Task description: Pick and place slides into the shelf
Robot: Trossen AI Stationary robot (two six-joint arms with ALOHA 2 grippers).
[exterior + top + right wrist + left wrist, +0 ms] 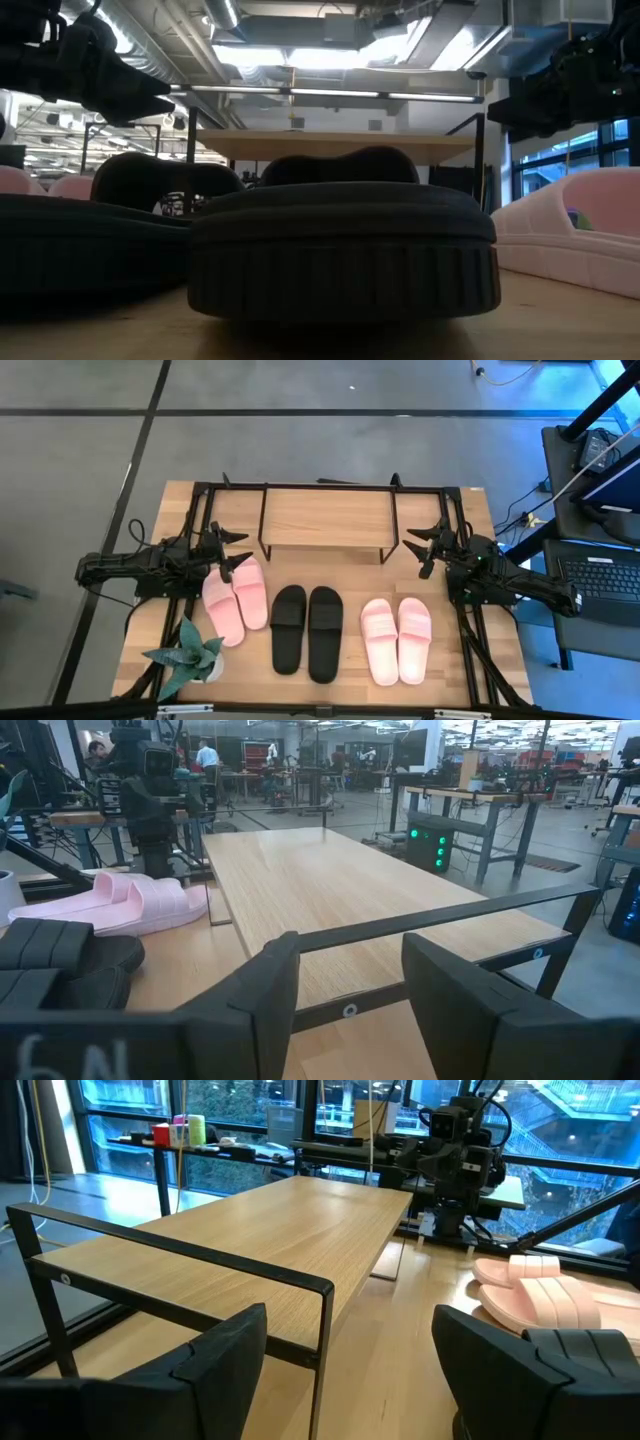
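Observation:
Three pairs of slides lie sole-down in a row on the wooden table (pixel 150 610): a light pink pair (pixel 235 598) at the left, a black pair (pixel 307 628) in the middle, and a light pink pair (pixel 396 638) at the right. The shelf (pixel 325 520), a black frame with a light wooden top board (pixel 250 1230), stands behind them at the far side. My left gripper (pixel 236 550) hangs open at the shelf's left end, above the left pink pair's far end. My right gripper (pixel 424 550) hangs open at the shelf's right end. Both point level and hold nothing.
A small potted plant (pixel 190 655) stands at the table's near left corner. A desk with a laptop (pixel 600 575) is off the table's right side. Bare tabletop lies between the slides and the shelf's front.

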